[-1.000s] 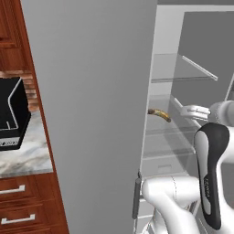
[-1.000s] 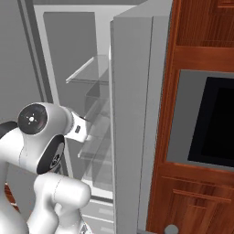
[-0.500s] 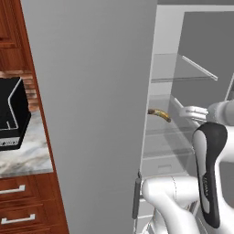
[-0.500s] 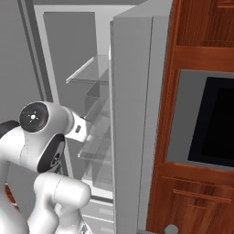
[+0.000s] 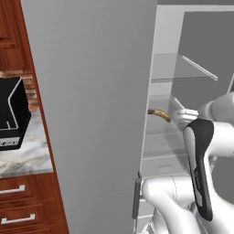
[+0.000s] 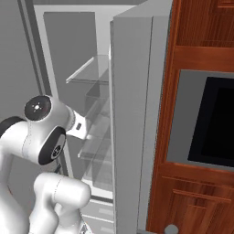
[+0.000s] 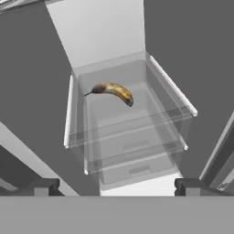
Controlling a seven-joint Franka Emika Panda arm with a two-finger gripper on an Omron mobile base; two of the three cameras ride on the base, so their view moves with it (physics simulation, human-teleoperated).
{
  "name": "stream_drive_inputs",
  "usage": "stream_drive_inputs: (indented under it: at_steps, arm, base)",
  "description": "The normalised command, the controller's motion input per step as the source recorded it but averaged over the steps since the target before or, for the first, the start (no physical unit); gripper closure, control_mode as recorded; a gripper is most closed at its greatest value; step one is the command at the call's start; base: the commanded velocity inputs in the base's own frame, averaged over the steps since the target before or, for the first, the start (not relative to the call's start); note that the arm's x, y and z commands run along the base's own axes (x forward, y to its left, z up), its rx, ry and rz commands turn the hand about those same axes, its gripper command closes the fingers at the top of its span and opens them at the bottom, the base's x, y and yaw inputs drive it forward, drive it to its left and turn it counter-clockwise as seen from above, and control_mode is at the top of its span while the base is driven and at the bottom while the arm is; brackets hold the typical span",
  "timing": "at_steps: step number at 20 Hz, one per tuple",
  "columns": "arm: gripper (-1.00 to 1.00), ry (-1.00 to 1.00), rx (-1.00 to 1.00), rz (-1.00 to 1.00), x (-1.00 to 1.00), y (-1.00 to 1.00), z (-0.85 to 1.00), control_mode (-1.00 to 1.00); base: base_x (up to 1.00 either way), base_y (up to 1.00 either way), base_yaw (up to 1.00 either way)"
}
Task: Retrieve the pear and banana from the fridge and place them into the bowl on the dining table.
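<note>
the open grey door of the fridge [image 5: 91,114] fills the middle of the left base view and hides most of the white interior, but most of the banana [image 5: 159,114] pokes out past its edge; in the right base view the other door stands edge-on and covers the right part of the shelves. the gripper [image 7: 116,185] shows in the hand view only as two dark finger tips [image 7: 43,186] rising at the bottom, cut off below, standing spread wide apart with nothing between them. the white arm [image 5: 201,169] bends up from the base and reaches forward into the fridge at middle-shelf height, its dark-striped link upright in the left base view and its round dark-capped joint [image 6: 40,107] showing in the right base view. the banana [image 7: 112,91] lies alone on a clear glass shelf [image 7: 132,123], toward its back left in the hand view, well ahead of the finger tips and not touched by them. it is curved, yellow-brown and mottled, with a dark stem end. the shelves are transparent with pale edges, stacked one over another, and a drawer front is dimly seen through them. at the left of the left base view a black boxy appliance [image 5: 11,114] sits on a veined marble counter [image 5: 23,157] over reddish wooden drawers; what it is cannot be made out.
</note>
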Motion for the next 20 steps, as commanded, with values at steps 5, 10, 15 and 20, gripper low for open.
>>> stream_drive_inputs:
  at_steps: [5,10,15,20]
  arm:
    - [-1.0,0.01,-0.01,0.01,0.22,0.0,-0.27,-1.0]
    - [-1.0,0.0,0.0,0.1,0.44,-0.01,-0.15,-1.0]
    - [-1.0,0.0,-0.01,0.15,0.4,-0.14,-0.12,-1.0]
    - [-1.0,0.11,-0.03,0.05,0.43,-0.12,-0.11,-1.0]
  base:
    - [0.0,0.0,0.0]
    - [0.0,0.0,0.0]
    - [0.0,0.0,0.0]
    - [0.0,0.0,0.0]
